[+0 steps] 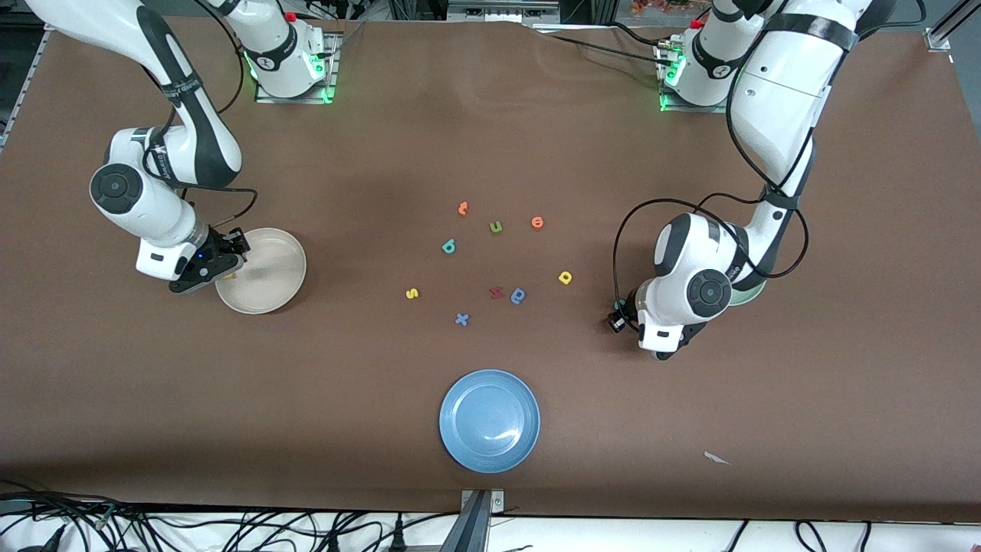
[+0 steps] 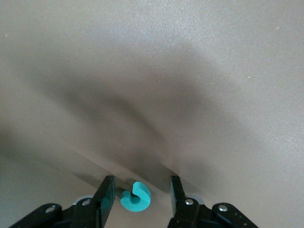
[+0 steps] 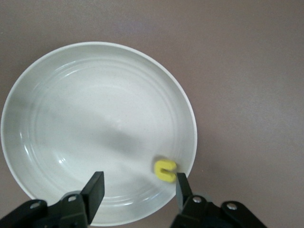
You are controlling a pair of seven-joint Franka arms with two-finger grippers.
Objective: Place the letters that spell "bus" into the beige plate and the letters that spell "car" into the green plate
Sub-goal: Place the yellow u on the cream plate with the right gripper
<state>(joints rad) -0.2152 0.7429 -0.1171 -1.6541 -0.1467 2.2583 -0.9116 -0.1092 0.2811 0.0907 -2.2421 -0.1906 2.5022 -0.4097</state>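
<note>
My right gripper hangs open over the rim of the beige plate, at the right arm's end of the table. A yellow u lies loose in the plate beside one finger. My left gripper is down at the table beside the green plate, most of which the left arm hides. It is open, with a teal c lying between its fingers, touched by neither. Mid-table lie a yellow s, a teal b and a yellow a.
A blue plate sits nearest the front camera. Among the task letters lie an olive u, two orange letters, a red letter, a darker blue round letter and a blue x.
</note>
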